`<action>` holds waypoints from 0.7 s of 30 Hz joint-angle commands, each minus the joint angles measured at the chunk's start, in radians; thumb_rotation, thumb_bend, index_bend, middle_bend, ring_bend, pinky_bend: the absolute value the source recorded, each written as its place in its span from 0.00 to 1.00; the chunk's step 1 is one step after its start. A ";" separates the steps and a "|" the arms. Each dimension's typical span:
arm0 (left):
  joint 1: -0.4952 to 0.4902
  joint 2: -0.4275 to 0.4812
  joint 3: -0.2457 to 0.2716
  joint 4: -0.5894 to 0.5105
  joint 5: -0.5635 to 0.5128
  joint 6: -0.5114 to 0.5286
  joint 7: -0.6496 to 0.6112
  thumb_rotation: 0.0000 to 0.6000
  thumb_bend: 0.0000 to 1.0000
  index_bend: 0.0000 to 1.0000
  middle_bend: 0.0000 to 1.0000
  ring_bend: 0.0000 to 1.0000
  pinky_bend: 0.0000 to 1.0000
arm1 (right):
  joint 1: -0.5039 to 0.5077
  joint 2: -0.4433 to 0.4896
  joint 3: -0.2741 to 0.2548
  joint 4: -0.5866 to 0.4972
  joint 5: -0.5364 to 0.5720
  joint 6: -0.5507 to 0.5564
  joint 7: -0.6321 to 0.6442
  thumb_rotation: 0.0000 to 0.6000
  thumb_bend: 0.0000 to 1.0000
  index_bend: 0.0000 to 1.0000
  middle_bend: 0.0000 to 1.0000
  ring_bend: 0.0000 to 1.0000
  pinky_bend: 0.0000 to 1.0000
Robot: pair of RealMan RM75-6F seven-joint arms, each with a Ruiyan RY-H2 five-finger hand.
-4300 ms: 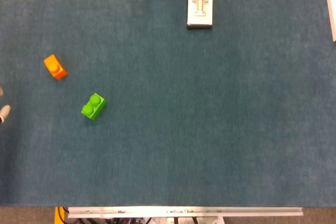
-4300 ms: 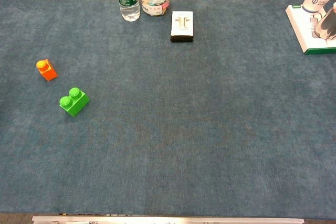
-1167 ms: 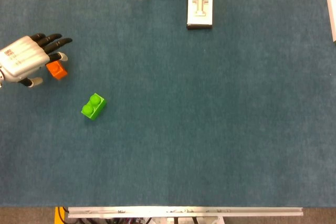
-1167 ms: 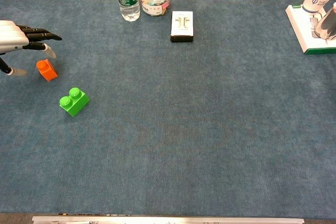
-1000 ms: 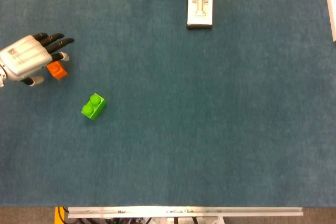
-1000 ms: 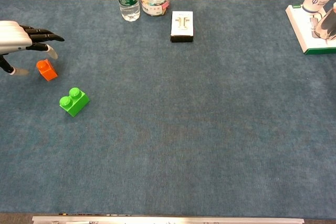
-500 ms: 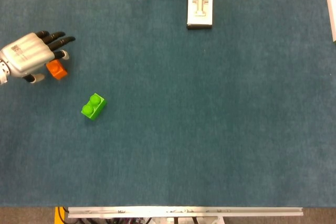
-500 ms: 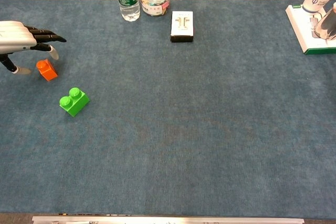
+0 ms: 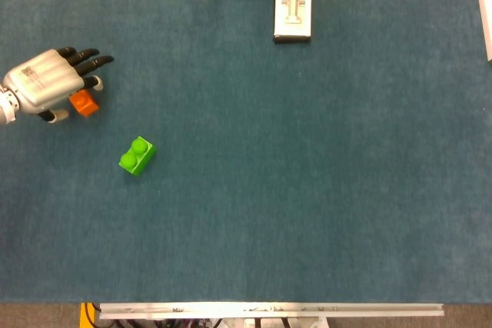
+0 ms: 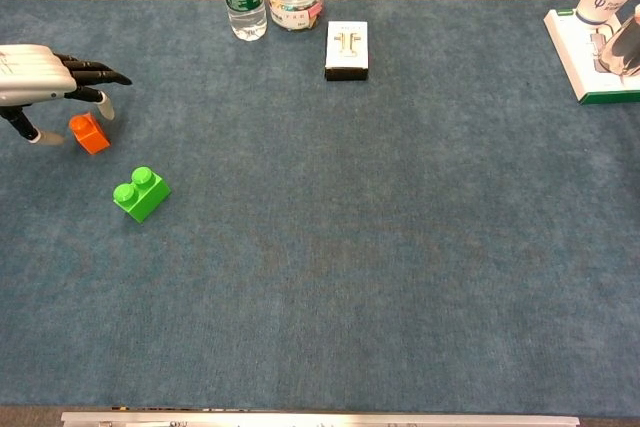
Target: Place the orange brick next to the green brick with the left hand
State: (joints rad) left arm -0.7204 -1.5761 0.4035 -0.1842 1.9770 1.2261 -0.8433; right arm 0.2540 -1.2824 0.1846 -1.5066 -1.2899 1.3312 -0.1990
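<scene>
Blue cloth: chest cam shows left hand (image 10: 40, 75) spread above orange brick (image 10: 90, 134), head cam overlaps them.

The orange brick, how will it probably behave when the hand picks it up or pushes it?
The orange brick looks like small moulded plastic, so probably stiff and light. Its flat base on the blue cloth suggests it slides or tips, not rolls. The left hand is far bigger, so it might slip from a loose pinch.
</scene>
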 commanded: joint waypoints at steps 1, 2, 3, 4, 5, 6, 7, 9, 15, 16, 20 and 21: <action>-0.002 -0.005 0.003 0.002 0.000 0.004 -0.003 1.00 0.25 0.27 0.00 0.00 0.19 | 0.001 0.000 -0.002 -0.001 0.003 -0.003 -0.004 1.00 0.44 0.63 0.55 0.42 0.46; -0.003 -0.008 0.004 0.004 0.000 0.006 -0.002 1.00 0.25 0.27 0.00 0.00 0.19 | 0.000 0.000 -0.002 -0.002 0.004 -0.001 -0.006 1.00 0.44 0.63 0.55 0.42 0.46; -0.003 -0.010 0.004 0.005 -0.001 0.007 -0.003 1.00 0.25 0.27 0.00 0.00 0.19 | 0.000 0.000 -0.002 -0.004 0.005 0.001 -0.009 1.00 0.44 0.63 0.55 0.42 0.46; -0.003 -0.012 0.005 0.006 -0.001 0.007 -0.005 1.00 0.25 0.27 0.00 0.00 0.19 | -0.001 0.000 -0.002 -0.006 0.006 0.003 -0.011 1.00 0.43 0.63 0.55 0.42 0.46; -0.003 -0.014 0.005 0.007 -0.002 0.007 -0.007 1.00 0.25 0.27 0.00 0.00 0.19 | -0.002 0.001 -0.002 -0.008 0.006 0.005 -0.012 1.00 0.44 0.63 0.55 0.42 0.46; -0.004 -0.017 0.007 0.009 -0.001 0.008 -0.008 1.00 0.25 0.27 0.00 0.00 0.19 | -0.003 0.001 -0.002 -0.010 0.007 0.008 -0.014 1.00 0.44 0.63 0.55 0.42 0.46; -0.004 -0.018 0.008 0.010 -0.001 0.008 -0.010 1.00 0.25 0.28 0.00 0.00 0.19 | -0.003 0.001 -0.002 -0.012 0.008 0.009 -0.016 1.00 0.44 0.63 0.55 0.42 0.46; -0.006 -0.022 0.010 0.013 -0.001 0.008 -0.015 1.00 0.25 0.28 0.00 0.00 0.19 | -0.003 0.000 -0.001 -0.015 0.011 0.011 -0.021 1.00 0.44 0.63 0.55 0.42 0.46; -0.014 -0.031 0.015 0.024 -0.002 -0.006 -0.027 1.00 0.25 0.28 0.00 0.00 0.19 | 0.003 -0.005 0.001 -0.012 0.020 0.002 -0.024 1.00 0.44 0.63 0.55 0.42 0.46; -0.014 -0.031 0.017 0.025 -0.002 -0.010 -0.029 1.00 0.25 0.28 0.00 0.00 0.19 | 0.004 -0.006 0.001 -0.011 0.022 0.000 -0.024 1.00 0.44 0.63 0.55 0.42 0.46; -0.018 -0.035 0.019 0.031 -0.004 -0.022 -0.033 1.00 0.25 0.29 0.00 0.00 0.19 | 0.009 -0.007 0.003 -0.006 0.027 -0.006 -0.025 1.00 0.44 0.63 0.55 0.42 0.46; -0.018 -0.036 0.019 0.032 -0.005 -0.025 -0.033 1.00 0.25 0.29 0.00 0.00 0.19 | 0.009 -0.007 0.004 -0.006 0.028 -0.006 -0.025 1.00 0.43 0.63 0.55 0.42 0.46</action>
State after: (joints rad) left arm -0.7383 -1.6116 0.4221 -0.1530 1.9731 1.2028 -0.8763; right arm 0.2633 -1.2893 0.1882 -1.5127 -1.2622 1.3249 -0.2235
